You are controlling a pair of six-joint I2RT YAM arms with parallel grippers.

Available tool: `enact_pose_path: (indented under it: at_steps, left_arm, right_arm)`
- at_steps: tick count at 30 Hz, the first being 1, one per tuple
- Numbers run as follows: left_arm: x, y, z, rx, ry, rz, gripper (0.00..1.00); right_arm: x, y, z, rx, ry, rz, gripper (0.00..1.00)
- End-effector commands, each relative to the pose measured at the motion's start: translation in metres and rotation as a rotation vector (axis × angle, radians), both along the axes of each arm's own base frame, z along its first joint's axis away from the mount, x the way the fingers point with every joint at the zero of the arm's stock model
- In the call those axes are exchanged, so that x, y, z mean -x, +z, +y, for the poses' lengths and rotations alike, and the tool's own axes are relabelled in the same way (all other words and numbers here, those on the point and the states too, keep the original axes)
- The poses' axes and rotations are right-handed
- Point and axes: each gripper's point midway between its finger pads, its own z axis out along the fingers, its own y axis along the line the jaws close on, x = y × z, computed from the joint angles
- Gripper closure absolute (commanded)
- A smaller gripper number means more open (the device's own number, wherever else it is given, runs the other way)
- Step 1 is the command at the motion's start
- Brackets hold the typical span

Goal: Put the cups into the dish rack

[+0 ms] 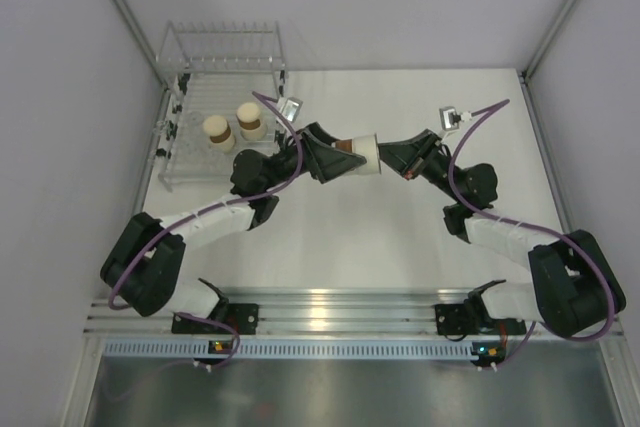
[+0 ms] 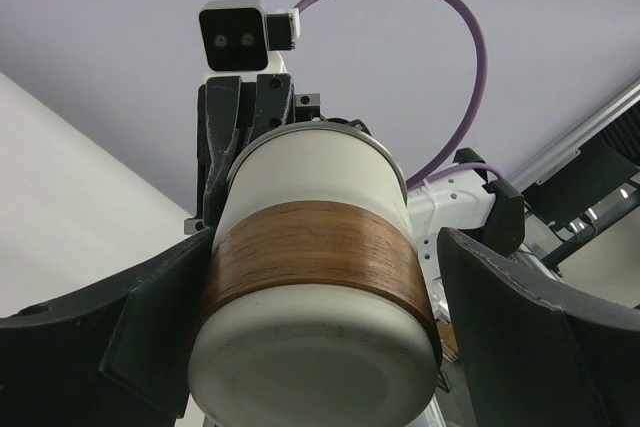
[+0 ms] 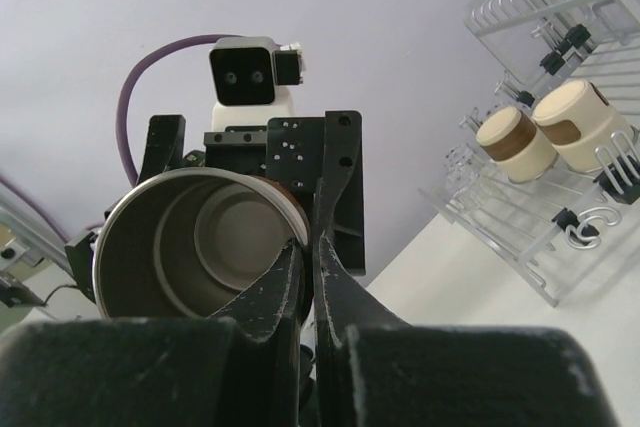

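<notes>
Right of the dish rack (image 1: 222, 47), my right pincer (image 3: 305, 252) clamps the cream cup (image 3: 190, 247) by its rim; my left pincer (image 1: 345, 159) stands wide around its base.

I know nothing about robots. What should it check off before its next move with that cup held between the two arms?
1. Right claw pinches the cup by its rim: ok.
2. Left claw has a finger on either side of the cup: ok.
3. Left claw closed on the cup: not ok, a gap shows beside one finger.
4. Safe for the right claw to let go: not ok, probably not until the left one grips.
5. Room in the rack beside the two upside-down cups already there: ok.
</notes>
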Motion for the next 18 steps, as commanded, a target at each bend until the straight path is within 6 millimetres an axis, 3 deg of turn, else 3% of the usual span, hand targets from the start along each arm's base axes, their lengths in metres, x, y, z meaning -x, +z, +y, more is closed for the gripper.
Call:
enact_pose_path:
  at_steps: [1, 3, 6, 7, 9, 10, 13, 14, 18]
  left_arm:
    - [0.036, 0.023, 0.001, 0.053, -0.109, -0.106, 0.08]
    - [0.036, 0.022, 0.001, 0.053, -0.107, -0.102, 0.09]
    - [0.037, 0.024, 0.002, 0.057, -0.104, -0.108, 0.28]
    - [0.037, 0.024, 0.002, 0.058, -0.104, -0.109, 0.41]
    - [0.038, 0.024, 0.002, 0.056, -0.107, -0.11, 0.55]
    - [0.038, 0.024, 0.002, 0.055, -0.111, -0.11, 0.73]
    - [0.037, 0.023, 0.002, 0.055, -0.104, -0.11, 0.95]
    - [0.037, 0.021, 0.003, 0.054, -0.098, -0.108, 1.0]
    - [0.035, 0.022, 0.004, 0.052, -0.073, -0.123, 1.0]
  right_arm:
    - [0.006, 0.03, -0.009, -0.068, -0.041, -0.149, 1.0]
    - [0.006, 0.029, -0.01, -0.067, -0.042, -0.148, 1.0]
    - [0.005, 0.026, -0.01, -0.062, -0.044, -0.142, 1.0]
    - [0.005, 0.027, -0.01, -0.062, -0.045, -0.143, 1.0]
    - [0.005, 0.025, -0.009, -0.06, -0.045, -0.14, 1.0]
    - [0.004, 0.025, -0.01, -0.059, -0.048, -0.138, 1.0]
    - [0.004, 0.024, -0.01, -0.055, -0.049, -0.134, 1.0]
    - [0.003, 0.023, -0.01, -0.048, -0.055, -0.135, 1.0]
    - [0.002, 0.02, -0.011, -0.022, -0.07, -0.132, 0.98]
